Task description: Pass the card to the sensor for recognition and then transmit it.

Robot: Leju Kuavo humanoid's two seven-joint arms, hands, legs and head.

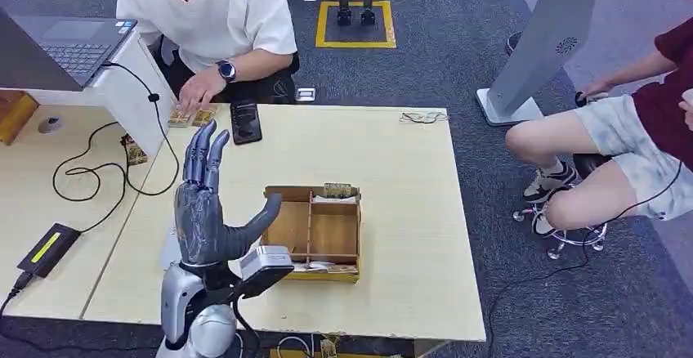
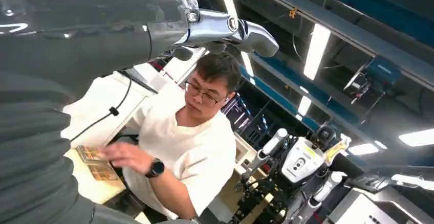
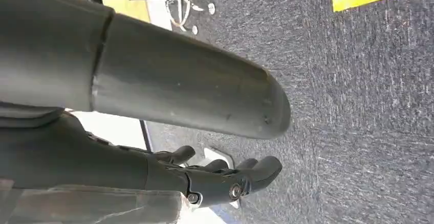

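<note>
My left hand [image 1: 204, 203] is raised upright over the table's left part, fingers straight and spread, holding nothing; its fingers [image 2: 225, 29] point toward the person across the table. Patterned cards [image 1: 190, 116] lie at the far edge under that person's hand, and the cards [image 2: 96, 161] look brown and gold in the left wrist view. A black flat device [image 1: 246, 121] lies beside them. A wooden compartment box [image 1: 315, 231] stands right of my hand, with a card [image 1: 337, 190] at its far rim. My right hand [image 3: 225, 178] hangs over grey carpet, empty, fingers loosely apart.
A laptop [image 1: 69, 43] on a white stand, a black cable [image 1: 90, 174] and a power brick [image 1: 47, 248] occupy the left table. A second person [image 1: 621, 145] sits at the right beside a grey kiosk stand [image 1: 531, 55]. Bare tabletop [image 1: 409, 178] lies right of the box.
</note>
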